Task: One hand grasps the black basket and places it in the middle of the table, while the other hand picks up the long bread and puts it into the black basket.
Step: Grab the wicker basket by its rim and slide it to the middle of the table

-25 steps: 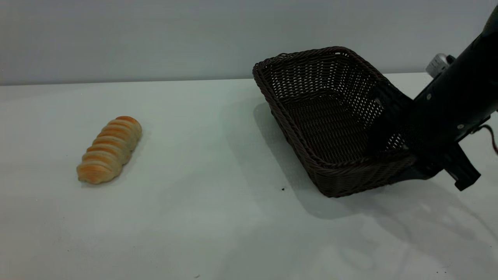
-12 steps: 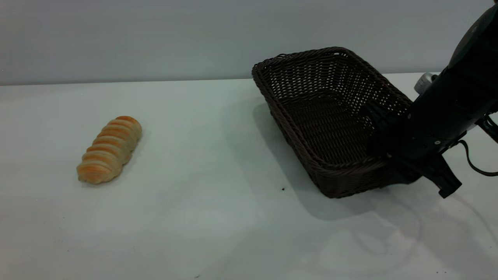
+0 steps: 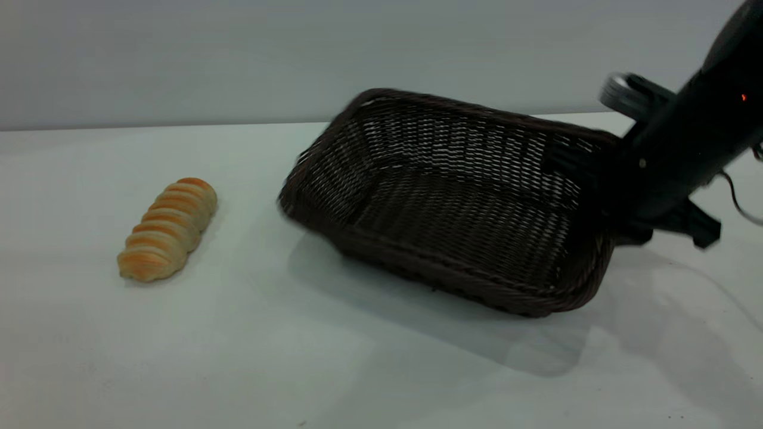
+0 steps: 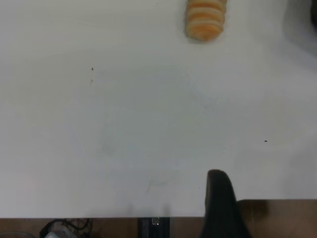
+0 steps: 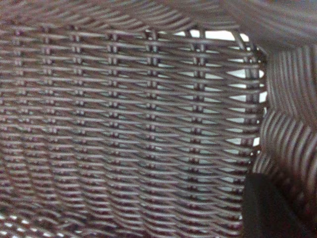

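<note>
The black basket (image 3: 453, 128) hangs tilted just above the table (image 3: 238, 357), right of the middle, with its long side across the view. My right gripper (image 3: 596, 179) is shut on the basket's right end wall. In the right wrist view the weave (image 5: 124, 124) fills the picture, with one dark finger (image 5: 270, 208) against it. The long bread (image 3: 168, 229) lies on the table at the left, untouched. It also shows in the left wrist view (image 4: 204, 19), far from my left gripper (image 4: 220, 198), which is over the table's near edge and outside the exterior view.
A plain grey wall runs behind the table. A thin cable (image 3: 739, 202) trails from the right arm. In the left wrist view the table's edge meets a brown surface (image 4: 277, 218). Bare tabletop lies between the bread and the basket.
My right gripper has swung the basket round and carried it to the left, toward the table's middle. The bread has not moved.
</note>
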Available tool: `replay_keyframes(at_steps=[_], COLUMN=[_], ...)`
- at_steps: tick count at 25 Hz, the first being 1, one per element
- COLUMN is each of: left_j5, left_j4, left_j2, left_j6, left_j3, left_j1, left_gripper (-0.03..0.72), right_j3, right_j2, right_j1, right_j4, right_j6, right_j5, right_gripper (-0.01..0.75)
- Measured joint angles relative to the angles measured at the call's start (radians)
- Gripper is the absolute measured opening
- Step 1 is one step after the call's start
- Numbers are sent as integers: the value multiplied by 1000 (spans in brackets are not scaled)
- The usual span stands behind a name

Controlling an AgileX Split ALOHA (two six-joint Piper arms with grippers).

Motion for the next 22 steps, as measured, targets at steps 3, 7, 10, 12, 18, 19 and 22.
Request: replay_keyframes(at_steps=[3,7,10,12,18,19,22], left_j5=[0,5,12,20,45,50,56], left_j4=[0,0,0,0,0,0,0], left_j2=[0,0,0,0,0,0,0], left_j6=[4,23,26,27,27,27,27], left_j3=[0,0,0,0,0,0,0], left_j1=[0,0,0,0,0,0,0], left_gripper=[501,501,501,501,501,501,501], right_j3=[-88,-245,-353,-411,-510,-512,-521], right_j2=[11,70,140,190,267,269,269], right_j1=[0,0,3,19,73,74,61], right_j4=[-21,-38,-58,-77,-123,-129,-136], right_j6=[-113,-161,-163,-163,-161,-154,-137], right_j5=[118,296,408,469,536,537,541], right_gripper=[95,95,95,95,103,112,183])
